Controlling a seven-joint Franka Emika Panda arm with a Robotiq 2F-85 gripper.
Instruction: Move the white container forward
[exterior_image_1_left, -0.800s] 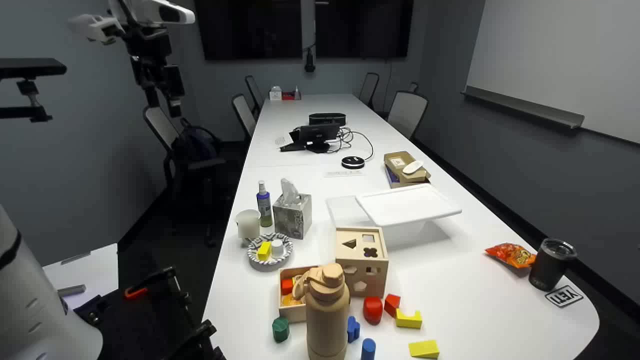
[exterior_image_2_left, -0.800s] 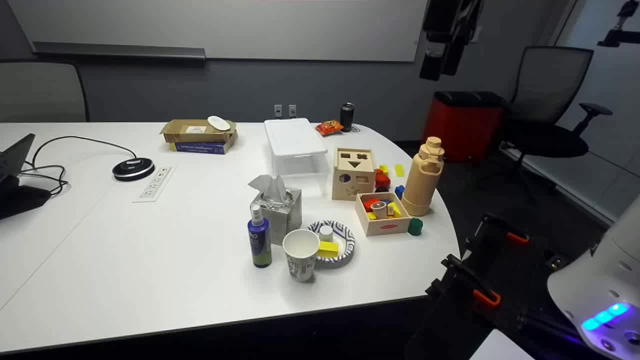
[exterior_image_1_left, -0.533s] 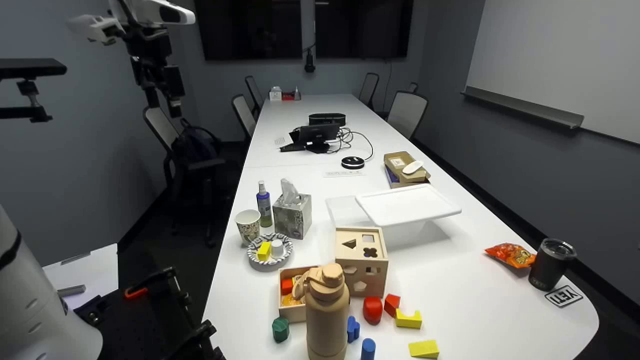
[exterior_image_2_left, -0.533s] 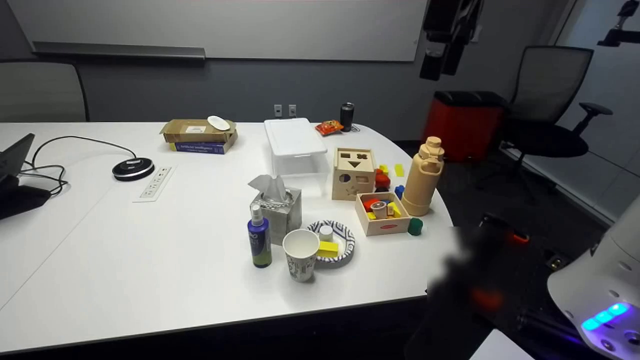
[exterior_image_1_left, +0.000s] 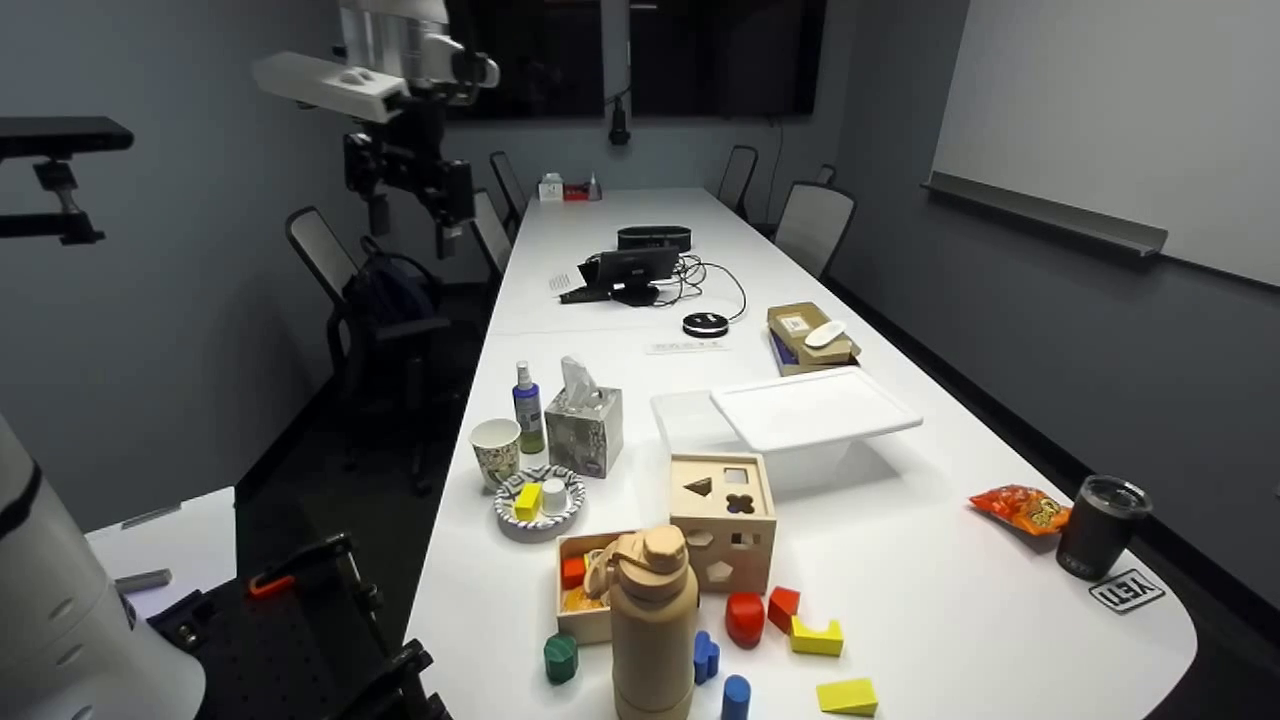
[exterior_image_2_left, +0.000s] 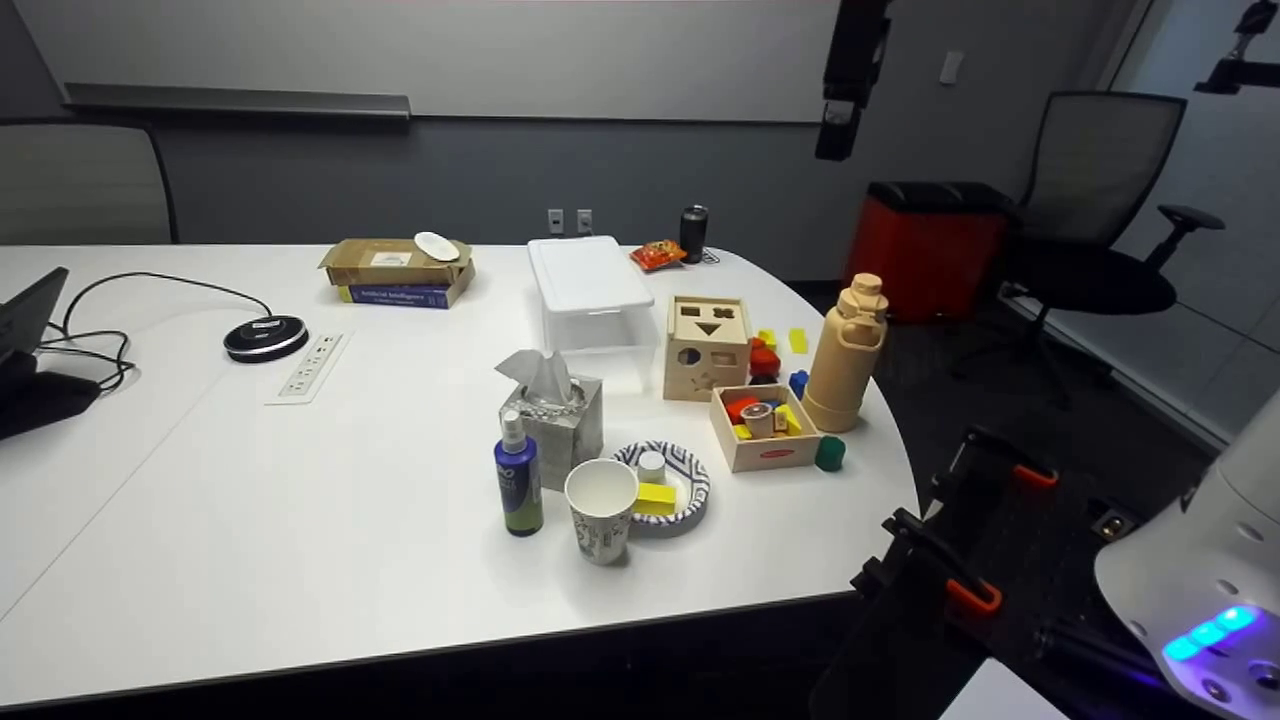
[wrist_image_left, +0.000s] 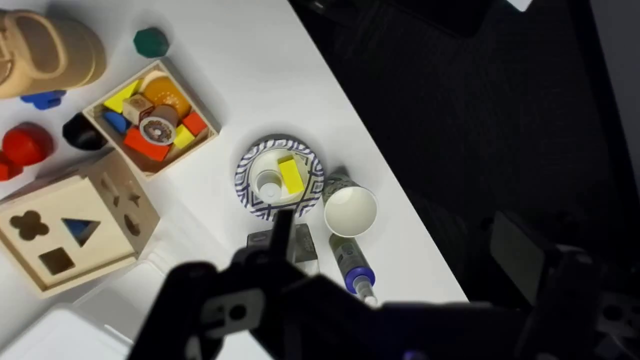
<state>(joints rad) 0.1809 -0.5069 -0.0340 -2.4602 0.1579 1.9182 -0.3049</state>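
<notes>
- While the end effector (exterior_image_1_left: 412, 240) hangs high, fingers spread apart, in an exterior view, the lidded white container (exterior_image_1_left: 815, 408) stands on the surface (exterior_image_1_left: 950, 620), nearer the right edge than the left.
- Just on the near side of the white container stands the wooden shape box (exterior_image_1_left: 722, 525); the tissue box (exterior_image_1_left: 585, 440) is nearer the left edge, and the dark tumbler (exterior_image_1_left: 1100, 535) is by the right edge, beside the orange snack bag (exterior_image_1_left: 1020, 510).
- In an exterior view, the white container sits toward the far edge, between the cardboard box (exterior_image_2_left: 360, 265) and the wooden shape box; the tan bottle (exterior_image_2_left: 845, 365) stands upright by the rounded right edge.
- Only part of the end effector shows there, at the top.
- In the wrist view, the fingers stand wide apart, and the white container is cut off at the lower left.
- The paper plate (wrist_image_left: 242, 180) there holds a yellow block (wrist_image_left: 291, 175) and a white cylinder (wrist_image_left: 270, 187); the paper cup (wrist_image_left: 350, 207) is just beside it, nearer the edge.
</notes>
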